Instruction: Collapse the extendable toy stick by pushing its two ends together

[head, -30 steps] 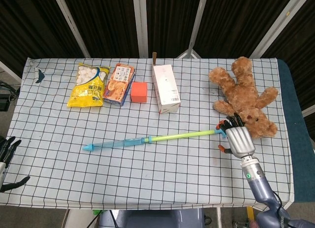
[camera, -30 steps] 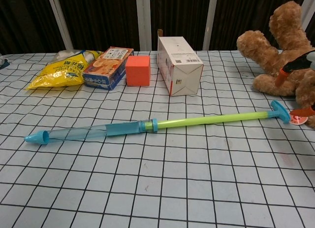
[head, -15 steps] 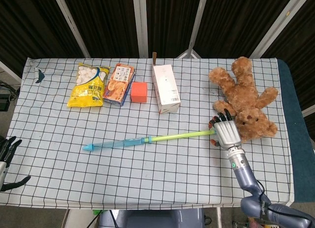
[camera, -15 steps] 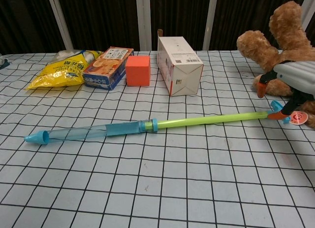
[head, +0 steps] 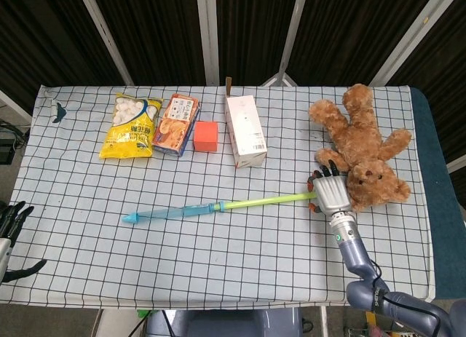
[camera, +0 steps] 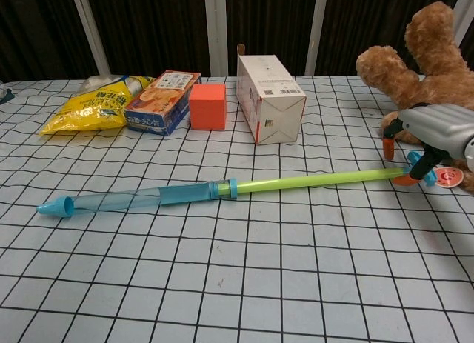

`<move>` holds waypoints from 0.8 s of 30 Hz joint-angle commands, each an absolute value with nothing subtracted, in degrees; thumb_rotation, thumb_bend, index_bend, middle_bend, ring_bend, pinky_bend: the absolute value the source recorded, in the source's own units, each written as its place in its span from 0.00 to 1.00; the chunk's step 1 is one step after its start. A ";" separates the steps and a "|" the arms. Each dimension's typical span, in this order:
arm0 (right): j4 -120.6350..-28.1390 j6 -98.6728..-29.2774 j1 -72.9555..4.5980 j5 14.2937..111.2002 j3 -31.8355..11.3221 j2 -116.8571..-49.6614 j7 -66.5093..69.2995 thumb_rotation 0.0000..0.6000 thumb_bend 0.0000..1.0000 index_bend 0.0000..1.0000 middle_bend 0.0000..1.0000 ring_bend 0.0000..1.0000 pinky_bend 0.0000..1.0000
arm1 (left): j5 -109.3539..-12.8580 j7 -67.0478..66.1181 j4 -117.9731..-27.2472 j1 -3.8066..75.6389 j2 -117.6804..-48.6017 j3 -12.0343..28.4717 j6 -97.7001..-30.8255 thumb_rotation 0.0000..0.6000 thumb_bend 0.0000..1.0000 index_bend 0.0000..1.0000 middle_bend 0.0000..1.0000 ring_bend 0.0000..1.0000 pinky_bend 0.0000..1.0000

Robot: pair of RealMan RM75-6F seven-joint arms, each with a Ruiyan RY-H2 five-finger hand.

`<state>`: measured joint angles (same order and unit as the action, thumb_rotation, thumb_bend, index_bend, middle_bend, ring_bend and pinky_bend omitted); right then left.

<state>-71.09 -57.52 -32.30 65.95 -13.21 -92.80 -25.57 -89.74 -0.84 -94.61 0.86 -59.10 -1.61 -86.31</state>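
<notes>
Stick (head: 218, 205) lies left-right, blue tip left; right hand (head: 331, 193) is open around its right end.

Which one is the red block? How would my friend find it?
Look along the far edge of the checkered table, where a row of packages sits. The red block lies between the orange snack box and the tall white carton. It alone is a plain cube without printing.
</notes>
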 commanded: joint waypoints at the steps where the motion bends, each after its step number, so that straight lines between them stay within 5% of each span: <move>1: -69.33 -56.95 -33.10 65.10 -13.24 -93.98 -25.59 1.00 0.24 0.53 0.34 0.16 0.00 | -89.75 -0.91 -94.60 0.88 -59.14 -1.59 -86.34 1.00 0.10 0.00 0.00 0.00 0.00; 24: -64.58 -55.58 -33.91 61.77 -12.02 -95.40 -26.40 1.00 0.34 0.59 0.34 0.15 0.00 | -90.13 -1.39 -94.80 1.14 -59.64 -1.59 -86.42 1.00 0.10 0.00 0.00 0.00 0.00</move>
<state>-64.38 -55.28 -34.00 61.54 -12.09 -95.45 -26.69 -90.13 -1.40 -94.80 1.13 -59.63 -1.60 -86.41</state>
